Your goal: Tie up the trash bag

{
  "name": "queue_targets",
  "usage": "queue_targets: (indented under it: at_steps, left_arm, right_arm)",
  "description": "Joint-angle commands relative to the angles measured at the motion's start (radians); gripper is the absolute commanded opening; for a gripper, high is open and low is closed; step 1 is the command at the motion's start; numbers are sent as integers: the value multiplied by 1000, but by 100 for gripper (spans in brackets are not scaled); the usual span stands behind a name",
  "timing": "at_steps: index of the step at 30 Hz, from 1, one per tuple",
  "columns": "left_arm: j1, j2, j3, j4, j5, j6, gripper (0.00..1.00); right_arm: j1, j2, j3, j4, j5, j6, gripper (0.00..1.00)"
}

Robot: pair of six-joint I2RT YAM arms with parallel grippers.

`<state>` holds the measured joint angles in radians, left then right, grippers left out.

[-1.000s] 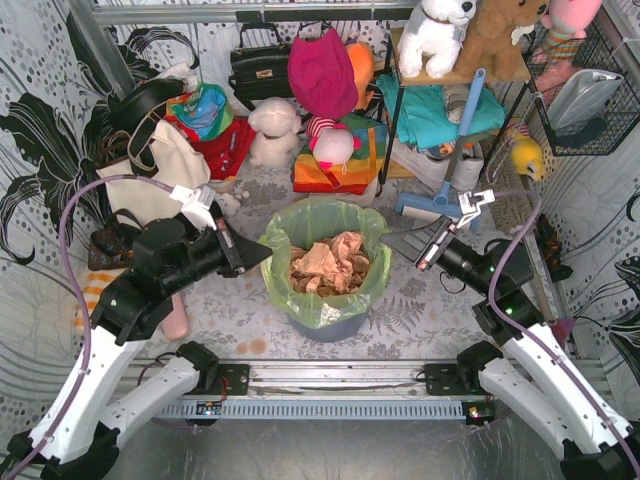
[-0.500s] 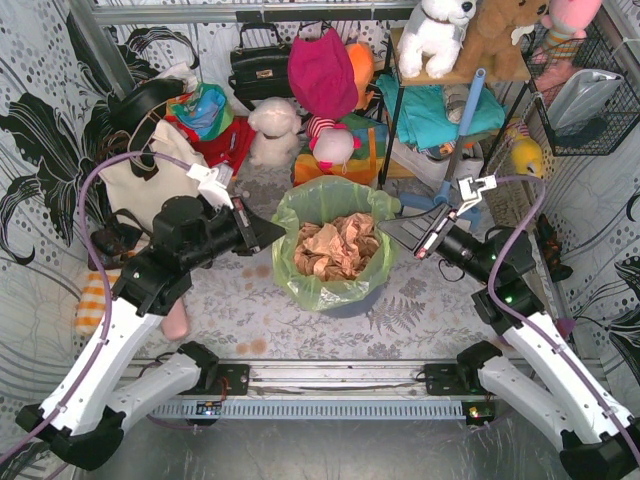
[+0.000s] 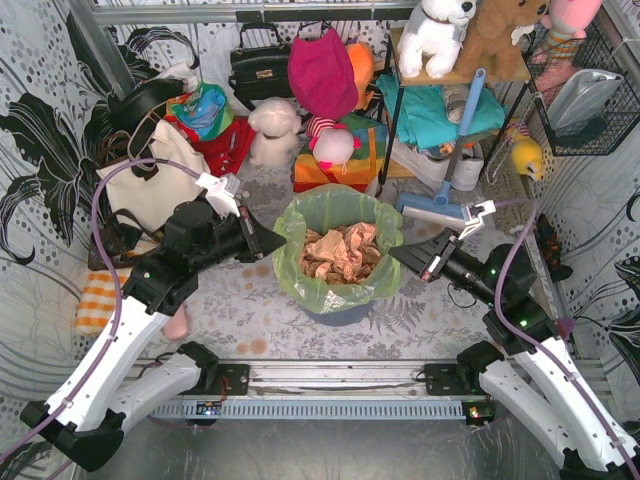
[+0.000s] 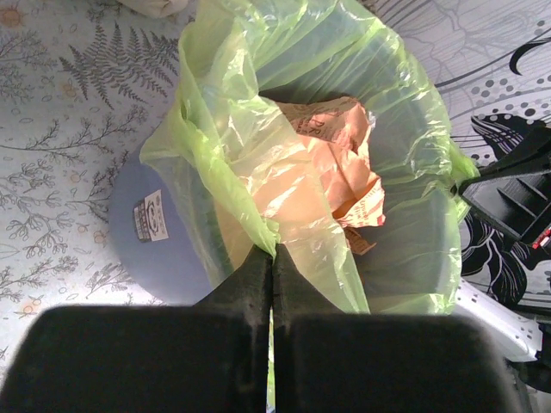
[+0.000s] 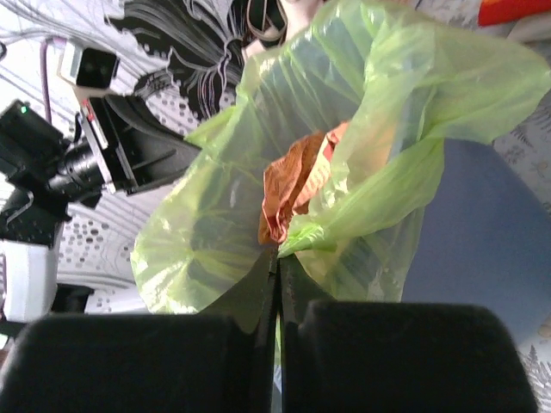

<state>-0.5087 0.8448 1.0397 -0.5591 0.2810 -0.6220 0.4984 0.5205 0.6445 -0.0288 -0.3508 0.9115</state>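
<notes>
The trash bag [image 3: 340,212] is thin lime-green plastic lining a round blue bin [image 3: 330,312], with crumpled brown paper [image 3: 338,252] inside. My left gripper [image 3: 280,243] is at the bag's left rim, shut on a pinch of the green film [image 4: 274,248]. My right gripper [image 3: 395,253] is at the right rim, shut on the film too [image 5: 280,251]. In the left wrist view the trash bag [image 4: 258,163] hangs over the blue bin [image 4: 164,258]. The right wrist view shows the trash bag [image 5: 379,112] pulled up in folds and the left gripper [image 5: 185,155] across from it.
A cream tote bag [image 3: 150,185] stands at the back left. Soft toys [image 3: 272,130], a black handbag [image 3: 258,65] and a metal rack [image 3: 440,110] with cloths crowd the back. A wire basket [image 3: 585,95] hangs at the right wall. A rail [image 3: 330,378] runs along the front.
Both grippers have closed in on the bag's rim from either side and now pinch it. The bin and bag have shifted a little to the right.
</notes>
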Motion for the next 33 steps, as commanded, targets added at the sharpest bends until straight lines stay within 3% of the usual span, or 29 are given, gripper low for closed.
queue_targets:
  at_steps: [1, 8, 14, 18, 33]
  left_arm:
    - [6, -17, -23, 19, -5, 28, 0]
    - [6, -26, -30, 11, 2, 22, 0]
    - [6, -35, -44, 25, 25, 10, 0]
    - [6, -35, -28, 20, 36, 13, 0]
    - [6, -40, 151, 0, 41, -13, 0]
  right_arm:
    - [-4, 8, -16, -6, -156, -59, 0]
    - [-4, 55, -21, 114, -366, -49, 0]
    - [-4, 158, -34, 417, -504, 105, 0]
    - [-3, 199, -45, 593, -491, 209, 0]
    - [-3, 82, 107, 231, -104, 59, 0]
